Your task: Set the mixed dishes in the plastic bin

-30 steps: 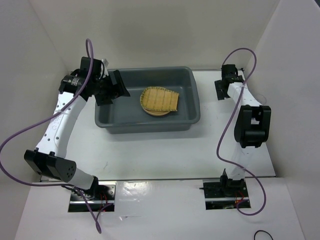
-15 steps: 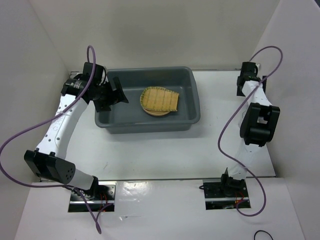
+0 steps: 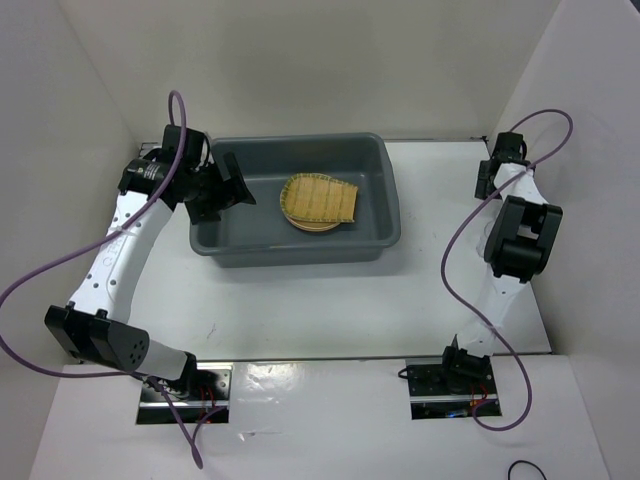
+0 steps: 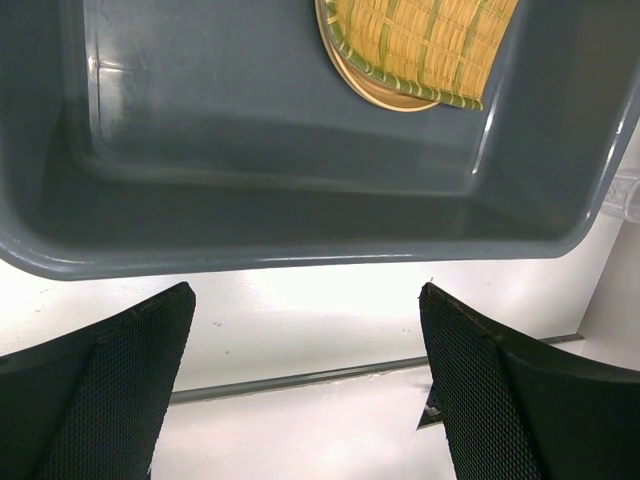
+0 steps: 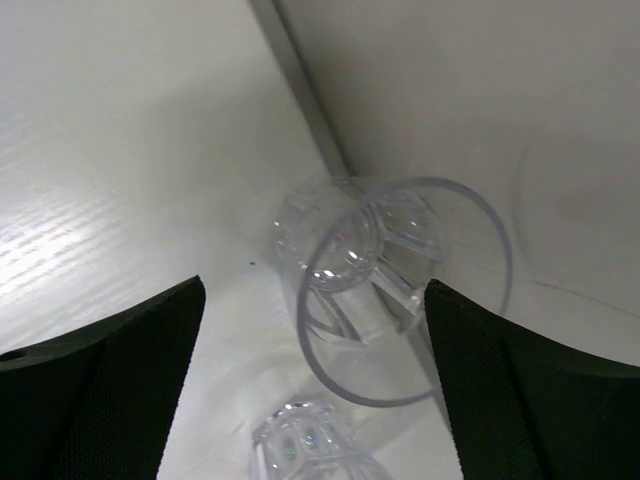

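Bright, even light with soft shadows. Glare whitens the table [image 4: 300,295] at 6 o'clock in the left wrist view. In the right wrist view, the clear cup [image 5: 300,445] at 6 o'clock is blurred.

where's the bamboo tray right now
In the top view, the bamboo tray lies inside the plastic bin, just right of its centre, resting on a tan plate.

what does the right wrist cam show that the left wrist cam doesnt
Only the right wrist view: a clear cup's mouth toward the camera, beside the wall, with part of a second cup nearer the lens. Only the left wrist view: the grey bin with the bamboo tray lying on a tan plate inside. Both: the white table, at least part of a clear cup, and the right hand or left hand, open and empty.
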Action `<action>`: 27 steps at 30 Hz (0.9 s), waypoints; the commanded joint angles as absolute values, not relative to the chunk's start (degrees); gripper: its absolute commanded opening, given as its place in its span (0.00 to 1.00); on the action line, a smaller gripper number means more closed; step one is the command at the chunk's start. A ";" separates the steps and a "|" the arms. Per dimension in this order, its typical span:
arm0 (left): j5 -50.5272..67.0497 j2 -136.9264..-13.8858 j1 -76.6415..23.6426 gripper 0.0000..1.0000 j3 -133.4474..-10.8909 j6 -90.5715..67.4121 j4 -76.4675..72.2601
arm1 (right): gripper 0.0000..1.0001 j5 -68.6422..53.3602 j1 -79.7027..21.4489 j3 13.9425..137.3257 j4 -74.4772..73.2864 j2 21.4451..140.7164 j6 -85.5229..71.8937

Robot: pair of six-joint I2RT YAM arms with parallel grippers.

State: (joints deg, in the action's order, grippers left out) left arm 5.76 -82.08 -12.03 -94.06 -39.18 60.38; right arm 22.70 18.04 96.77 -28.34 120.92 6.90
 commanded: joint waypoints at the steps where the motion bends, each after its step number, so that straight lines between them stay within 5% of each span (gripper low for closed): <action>1: 4.66 -80.51 -11.69 0.99 -94.48 -39.81 59.85 | 0.92 17.24 18.46 100.37 -28.91 121.46 5.27; 3: 4.66 -79.90 -11.69 0.99 -93.96 -39.81 59.85 | 0.84 16.00 18.46 101.60 -29.44 122.78 5.80; 6: 4.66 -79.28 -11.69 0.99 -92.64 -40.34 59.85 | 0.56 12.93 18.98 102.22 -30.06 123.40 6.50; 7: 4.66 -79.28 -11.69 0.99 -91.94 -40.86 59.85 | 0.37 12.92 18.98 102.74 -30.06 123.92 7.20; 11: 4.66 -77.09 -11.69 0.99 -89.22 -41.40 58.10 | 0.00 12.91 18.46 102.74 -30.67 123.93 9.31; 21: 3.87 -71.81 -10.64 0.99 -84.02 -42.46 55.37 | 0.00 5.05 15.30 121.61 -40.40 115.23 15.20; 27: 1.41 -67.94 -10.02 0.99 -85.08 -40.35 53.53 | 0.00 -2.10 -5.33 138.23 -49.82 112.85 30.13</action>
